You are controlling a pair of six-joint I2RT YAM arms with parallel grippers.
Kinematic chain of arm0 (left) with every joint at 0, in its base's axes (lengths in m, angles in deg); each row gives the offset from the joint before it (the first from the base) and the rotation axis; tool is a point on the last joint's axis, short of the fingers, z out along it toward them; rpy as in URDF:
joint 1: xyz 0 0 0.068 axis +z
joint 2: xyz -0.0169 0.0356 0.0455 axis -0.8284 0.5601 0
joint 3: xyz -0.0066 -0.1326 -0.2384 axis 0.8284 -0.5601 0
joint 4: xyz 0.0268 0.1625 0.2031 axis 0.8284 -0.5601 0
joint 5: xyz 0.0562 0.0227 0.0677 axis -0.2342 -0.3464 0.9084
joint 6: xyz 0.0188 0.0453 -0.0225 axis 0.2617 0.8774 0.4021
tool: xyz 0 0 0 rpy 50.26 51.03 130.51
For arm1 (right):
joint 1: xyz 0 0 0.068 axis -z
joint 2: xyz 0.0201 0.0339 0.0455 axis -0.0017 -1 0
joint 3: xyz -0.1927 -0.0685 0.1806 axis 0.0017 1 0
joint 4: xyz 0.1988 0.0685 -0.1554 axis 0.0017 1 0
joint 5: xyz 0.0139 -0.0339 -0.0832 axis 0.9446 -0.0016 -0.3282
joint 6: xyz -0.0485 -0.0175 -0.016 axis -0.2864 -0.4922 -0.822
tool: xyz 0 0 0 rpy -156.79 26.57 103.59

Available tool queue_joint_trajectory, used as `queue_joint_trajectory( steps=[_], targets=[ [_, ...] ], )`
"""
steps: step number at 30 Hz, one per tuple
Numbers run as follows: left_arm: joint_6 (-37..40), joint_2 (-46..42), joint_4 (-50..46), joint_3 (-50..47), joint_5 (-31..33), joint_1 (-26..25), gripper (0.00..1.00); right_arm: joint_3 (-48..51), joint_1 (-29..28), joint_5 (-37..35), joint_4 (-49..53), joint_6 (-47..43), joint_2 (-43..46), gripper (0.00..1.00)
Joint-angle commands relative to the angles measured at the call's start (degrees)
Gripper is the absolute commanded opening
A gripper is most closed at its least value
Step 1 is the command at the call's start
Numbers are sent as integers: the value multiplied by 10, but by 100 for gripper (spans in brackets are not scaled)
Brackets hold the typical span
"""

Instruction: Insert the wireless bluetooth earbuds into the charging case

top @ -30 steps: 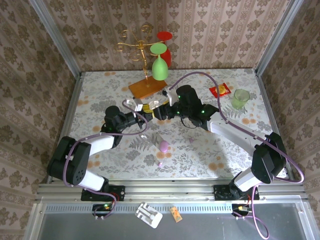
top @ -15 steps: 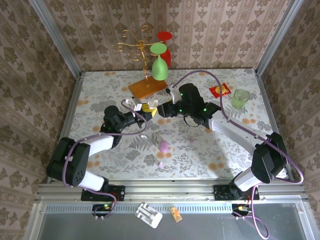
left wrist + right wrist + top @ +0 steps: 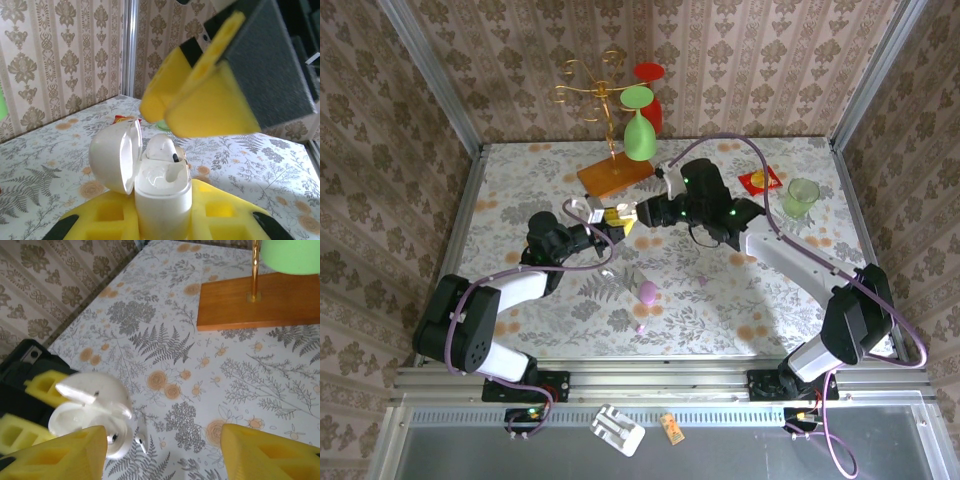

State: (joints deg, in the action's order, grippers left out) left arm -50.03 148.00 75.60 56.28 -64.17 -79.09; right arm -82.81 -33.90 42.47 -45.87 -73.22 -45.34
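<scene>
Floral table (image 3: 520, 175), wooden stand base (image 3: 615, 176), green cup (image 3: 801, 197); red packet (image 3: 760, 181), lilac egg-shaped object (image 3: 648, 292)

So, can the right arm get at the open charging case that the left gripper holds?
Probably yes. The left gripper is shut on the charging case, whose lid is swung aside. The right gripper hangs open close by, and nothing visible lies between them.

White charging case (image 3: 162, 200) upright, hinged open (one earbud (image 3: 162, 147) inside).
</scene>
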Motion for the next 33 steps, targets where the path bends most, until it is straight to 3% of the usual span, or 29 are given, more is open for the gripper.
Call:
queue_joint_trajectory(
  steps=[1, 7, 15, 22, 33],
  targets=[
    [-13, -13, 35, -5, -23, 3, 6, -26, 4, 23, 34, 3, -17, 62],
    [7, -20, 29, -14, -2, 7, 6, -3, 8, 30, 28, -3, 15, 63],
    [16, -44, 65, -46, 19, 40, 6, 69, 49, -27, -21, 82, 54, 64],
    [60, -131, -14, -52, 40, 60, 6, 21, 57, -17, 79, 99, -38, 63],
    [109, -278, -167, -34, 53, 58, 6, -143, -7, 40, 210, 32, -228, 59]
  ],
)
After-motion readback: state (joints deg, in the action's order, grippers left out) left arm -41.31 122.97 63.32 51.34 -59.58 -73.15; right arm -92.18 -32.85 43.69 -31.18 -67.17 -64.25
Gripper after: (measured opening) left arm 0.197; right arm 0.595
